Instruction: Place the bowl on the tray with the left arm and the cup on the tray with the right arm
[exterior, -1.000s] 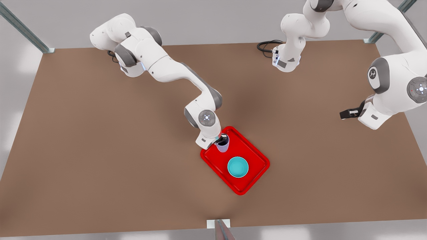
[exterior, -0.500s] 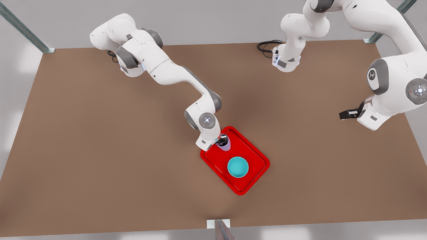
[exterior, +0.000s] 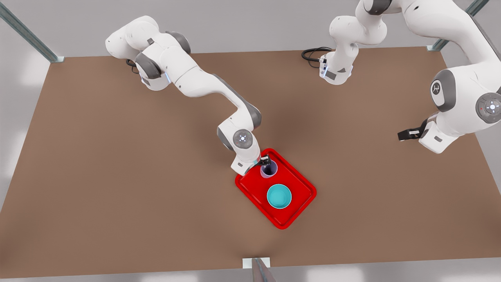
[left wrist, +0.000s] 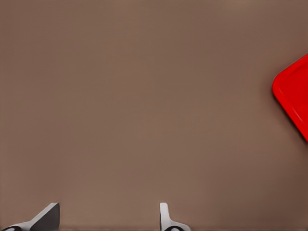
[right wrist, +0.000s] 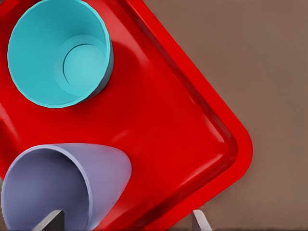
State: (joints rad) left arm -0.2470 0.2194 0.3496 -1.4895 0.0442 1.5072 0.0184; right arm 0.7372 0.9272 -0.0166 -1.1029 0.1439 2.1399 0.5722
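Front view: right gripper (exterior: 265, 161) hangs spread over the cup (exterior: 269, 169) on the tray (exterior: 301, 196); bowl (exterior: 279, 196) placed; left gripper (exterior: 407, 134), fingers parted, waits; retreat next.

Both pincers (exterior: 266, 160) (exterior: 403, 135) open.

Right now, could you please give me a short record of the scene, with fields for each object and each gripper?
tray: red, on the brown table
bowl: teal, upright on the tray
cup: lavender, on the tray beside the bowl, apart from it
right gripper: at the cup's rim, fingers open
left gripper: open, over bare table toward the front view's right, waiting
task state: both items on the tray
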